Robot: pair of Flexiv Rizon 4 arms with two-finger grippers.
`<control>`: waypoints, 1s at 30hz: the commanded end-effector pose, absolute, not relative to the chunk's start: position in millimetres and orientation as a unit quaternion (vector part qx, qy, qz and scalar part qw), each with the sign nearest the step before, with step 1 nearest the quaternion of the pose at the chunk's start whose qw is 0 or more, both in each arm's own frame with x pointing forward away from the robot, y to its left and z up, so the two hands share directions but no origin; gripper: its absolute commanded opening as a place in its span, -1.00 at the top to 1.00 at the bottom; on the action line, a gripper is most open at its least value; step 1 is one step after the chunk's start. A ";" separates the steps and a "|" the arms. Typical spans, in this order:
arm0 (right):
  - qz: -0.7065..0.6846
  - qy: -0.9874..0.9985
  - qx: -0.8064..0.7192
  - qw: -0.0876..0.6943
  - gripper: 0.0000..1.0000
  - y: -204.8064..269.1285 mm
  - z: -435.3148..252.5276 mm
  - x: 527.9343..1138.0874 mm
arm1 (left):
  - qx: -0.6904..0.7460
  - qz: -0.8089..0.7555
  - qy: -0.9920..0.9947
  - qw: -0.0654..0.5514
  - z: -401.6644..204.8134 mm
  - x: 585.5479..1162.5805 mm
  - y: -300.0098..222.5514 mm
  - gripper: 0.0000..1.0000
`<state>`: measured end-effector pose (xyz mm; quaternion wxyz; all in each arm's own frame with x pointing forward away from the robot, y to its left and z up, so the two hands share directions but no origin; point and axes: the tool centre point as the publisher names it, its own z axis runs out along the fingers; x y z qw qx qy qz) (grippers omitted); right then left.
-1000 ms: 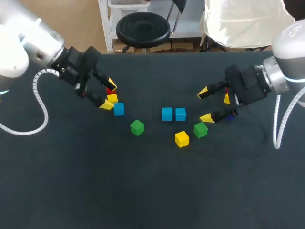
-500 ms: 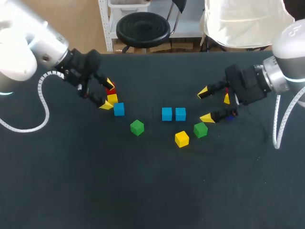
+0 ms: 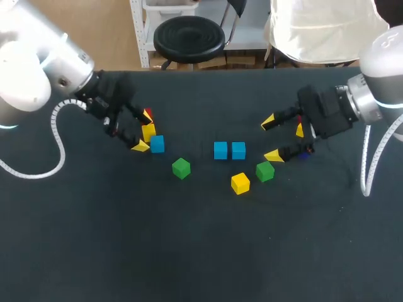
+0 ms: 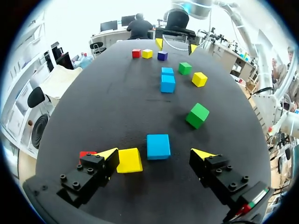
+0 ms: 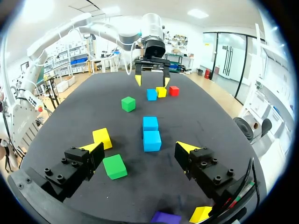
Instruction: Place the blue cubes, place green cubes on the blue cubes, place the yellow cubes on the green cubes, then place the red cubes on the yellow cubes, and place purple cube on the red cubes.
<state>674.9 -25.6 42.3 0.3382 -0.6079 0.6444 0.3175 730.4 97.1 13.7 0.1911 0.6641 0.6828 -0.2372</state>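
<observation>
My left gripper [image 3: 143,131] is open and low over a cluster at the left: a yellow cube [image 3: 148,132], a blue cube [image 3: 157,144] and a red cube [image 3: 146,117]. In the left wrist view that blue cube [image 4: 158,146] lies between the spread fingers of the left gripper [image 4: 155,154]. The yellow cube [image 4: 129,160] lies against one finger, and the red cube [image 4: 86,154] is outside it. Two blue cubes [image 3: 220,150] [image 3: 238,150] sit side by side at the centre. My right gripper [image 3: 271,138] stands open to their right, holding nothing.
A green cube [image 3: 181,168] lies left of centre. A yellow cube [image 3: 240,183] and another green cube [image 3: 265,171] lie near the right gripper. Behind that gripper are a yellow cube [image 5: 202,214] and a purple cube [image 5: 165,218], plus a red cube [image 4: 136,53].
My left gripper has shifted slightly toward the near edge and turned a little, bringing its lower fingertip beside the blue cube. The right arm and all cubes stayed put.
</observation>
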 end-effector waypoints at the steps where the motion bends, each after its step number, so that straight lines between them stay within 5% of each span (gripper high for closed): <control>1: 0.318 0.644 -0.608 0.339 -1.00 -26.0 42.1 674.6 | 0.668 -0.218 0.690 0.176 13.4 733.2 88.8 -1.00; 11: 0.318 0.644 -0.608 0.339 -1.00 -26.0 42.1 674.6 | 0.656 -0.189 0.719 0.134 3.1 734.5 87.4 -1.00; 30: 0.318 0.644 -0.608 0.339 -1.00 -26.0 42.1 674.6 | 0.697 -0.186 0.674 0.159 32.4 708.9 67.9 -1.00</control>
